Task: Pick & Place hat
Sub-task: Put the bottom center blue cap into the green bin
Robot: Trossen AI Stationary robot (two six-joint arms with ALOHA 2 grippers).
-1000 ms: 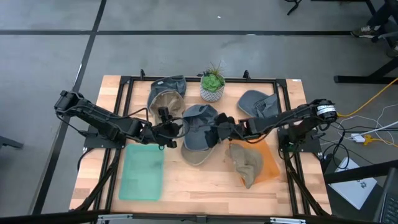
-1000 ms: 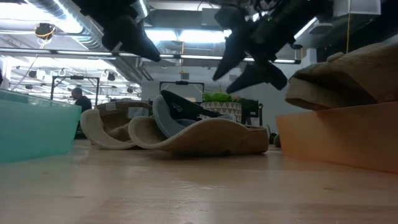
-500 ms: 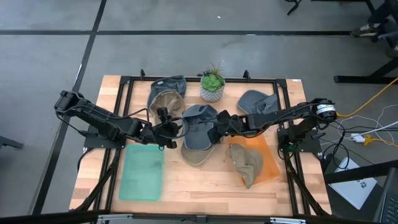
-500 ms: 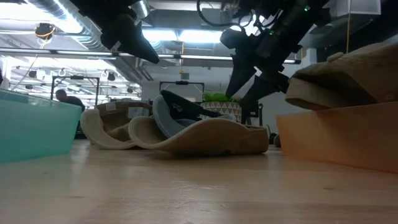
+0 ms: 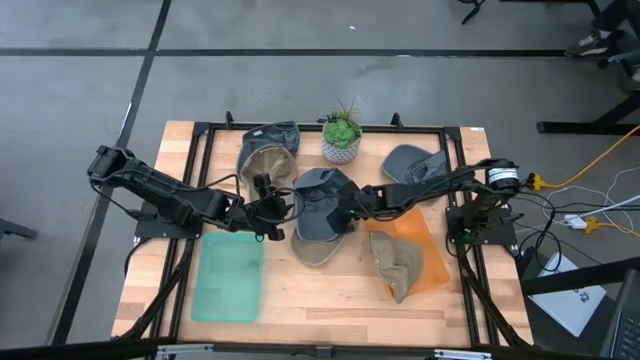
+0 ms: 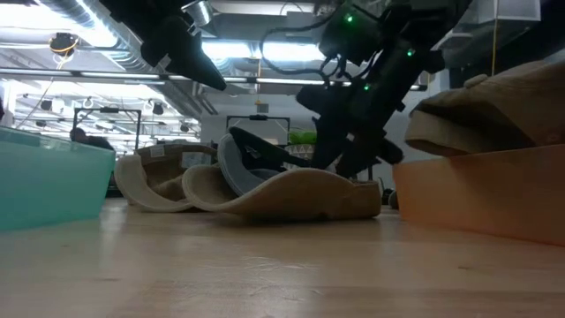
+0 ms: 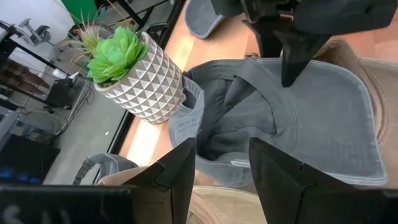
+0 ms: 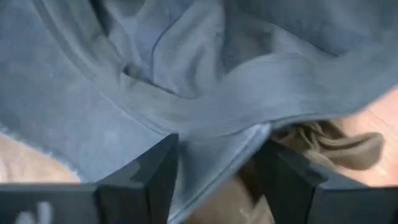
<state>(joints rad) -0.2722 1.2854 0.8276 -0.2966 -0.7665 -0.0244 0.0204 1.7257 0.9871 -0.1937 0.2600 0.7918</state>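
Two grippers flank the grey hat (image 5: 322, 203), which lies upturned at frame centre on a tan hat (image 5: 318, 247). The right gripper (image 5: 357, 204), nearer, has its open fingers straddling the hat's right rim, gripping nothing yet. The left gripper (image 5: 278, 209) hovers open just left of it. Around them on the wooden table (image 5: 320, 295) are a green tray (image 5: 228, 277), an orange tray (image 5: 432, 262) and a potted plant (image 5: 341, 137).
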